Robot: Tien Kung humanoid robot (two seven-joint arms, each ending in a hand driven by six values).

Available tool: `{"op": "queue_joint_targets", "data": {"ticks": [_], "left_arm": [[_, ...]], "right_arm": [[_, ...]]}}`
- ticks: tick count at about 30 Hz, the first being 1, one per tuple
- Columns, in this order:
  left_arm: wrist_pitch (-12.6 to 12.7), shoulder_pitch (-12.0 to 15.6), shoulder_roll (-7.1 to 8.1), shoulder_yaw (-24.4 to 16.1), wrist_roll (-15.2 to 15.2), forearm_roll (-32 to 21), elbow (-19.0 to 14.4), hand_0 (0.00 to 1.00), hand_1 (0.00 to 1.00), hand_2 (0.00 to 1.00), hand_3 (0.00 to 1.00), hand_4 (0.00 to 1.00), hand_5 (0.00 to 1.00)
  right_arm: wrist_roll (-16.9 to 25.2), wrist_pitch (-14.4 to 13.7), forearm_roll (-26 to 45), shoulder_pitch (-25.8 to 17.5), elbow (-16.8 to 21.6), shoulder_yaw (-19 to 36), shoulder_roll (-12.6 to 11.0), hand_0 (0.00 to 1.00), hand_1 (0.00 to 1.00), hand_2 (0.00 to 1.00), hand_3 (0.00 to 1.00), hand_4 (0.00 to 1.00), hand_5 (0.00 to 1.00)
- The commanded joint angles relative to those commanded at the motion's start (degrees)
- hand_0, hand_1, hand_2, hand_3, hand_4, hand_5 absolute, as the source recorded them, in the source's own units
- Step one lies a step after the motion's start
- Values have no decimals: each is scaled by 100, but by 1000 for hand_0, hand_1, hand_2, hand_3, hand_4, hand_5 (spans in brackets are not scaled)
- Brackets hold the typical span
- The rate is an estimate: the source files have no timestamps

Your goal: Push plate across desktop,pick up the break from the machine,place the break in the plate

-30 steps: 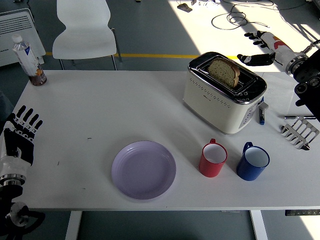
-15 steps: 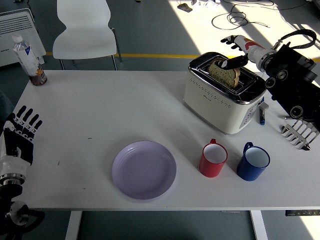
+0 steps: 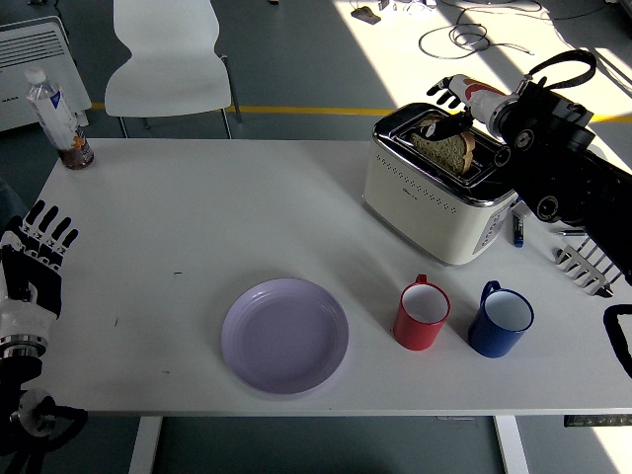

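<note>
While the left robot hand (image 3: 38, 259) rests open at the white bench's (image 3: 197, 197) left edge, fingers spread, I see my right robot hand (image 3: 454, 104) over the cream toaster (image 3: 434, 193), fingers at the brown bread slice (image 3: 446, 148) standing in its slot; I cannot tell whether they grip it. The round lilac plate (image 3: 284, 335) sits near the front edge, left of a red mug (image 3: 422, 315).

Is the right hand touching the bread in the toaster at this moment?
Cannot tell. In the head view the right hand overlaps the top of the bread in the toaster, with no visible gap, but contact isn't plainly shown.
</note>
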Motion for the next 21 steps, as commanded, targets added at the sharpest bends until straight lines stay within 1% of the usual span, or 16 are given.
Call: {"op": "queue_joint_targets", "data": {"ticks": [4,5,6,10,11,16,17,21], "left_arm": [[2,-34,-8,-4,-3,-4,2,813,832,890,866,525,998],[2,-35,-8,-3,-3,-5,2,812,831,890,866,519,998],[2,-49,-3,15,-2,-6,3,812,831,890,866,519,998],[5,-46,7,55,1,-6,6,812,831,890,866,519,998],[6,-40,8,60,0,-7,8,812,831,890,865,519,998],[11,-28,3,84,-3,-10,17,812,831,890,865,519,998],[12,-29,3,86,-3,-10,18,812,831,889,866,521,998],[16,-55,-5,102,-8,-24,36,812,831,889,866,521,998]], "right_arm": [[-14,-81,135,84,-264,-245,160,773,738,716,806,803,366],[-16,-87,140,88,-284,-264,173,707,679,647,781,800,367],[-19,-116,153,103,-355,-321,182,707,679,647,781,800,367],[-24,-179,189,103,-469,-418,182,707,679,647,781,800,367],[-27,-187,200,101,-481,-442,182,640,633,587,736,796,360],[-43,-172,409,105,-588,-616,182,640,633,587,736,796,360],[-44,-168,421,105,-594,-624,182,585,590,557,698,788,356],[-32,-135,517,117,-627,-670,182,585,590,557,698,788,356]]}}
